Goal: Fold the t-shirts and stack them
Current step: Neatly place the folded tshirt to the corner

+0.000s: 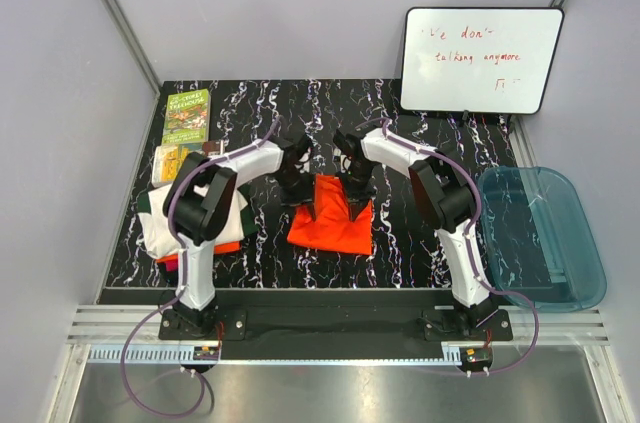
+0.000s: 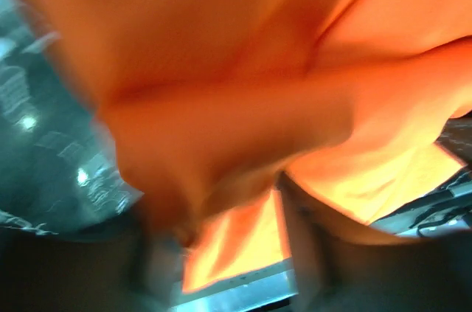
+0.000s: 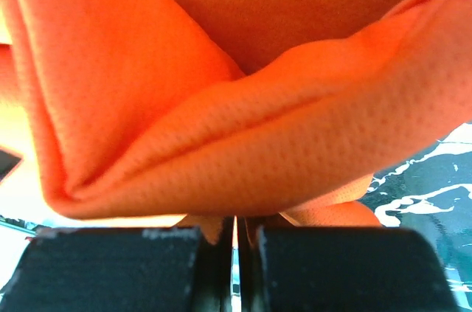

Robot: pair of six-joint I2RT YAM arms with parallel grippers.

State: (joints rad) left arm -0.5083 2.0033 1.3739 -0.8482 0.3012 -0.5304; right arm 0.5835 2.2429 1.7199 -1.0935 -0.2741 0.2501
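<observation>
A bright orange t-shirt [image 1: 332, 218] lies partly folded on the black marbled table [image 1: 430, 143], mid-table. My right gripper [image 1: 358, 205] stands at its far right edge and is shut on a pinch of the orange cloth [image 3: 243, 142], which bulges over its black fingers [image 3: 118, 268]. My left gripper [image 1: 306, 205] stands at the far left edge. In its blurred wrist view the orange cloth [image 2: 221, 91] hangs close over the jaws, which stand apart with cloth showing between them. A stack of white, dark green and red-orange shirts [image 1: 165, 228] lies at the left.
A small green book [image 1: 186, 115] and a yellow item [image 1: 170, 159] lie at the far left. A whiteboard [image 1: 480, 58] leans at the back right. A translucent blue tub [image 1: 542, 235] sits over the table's right edge. A metal rail [image 1: 330, 348] runs along the front.
</observation>
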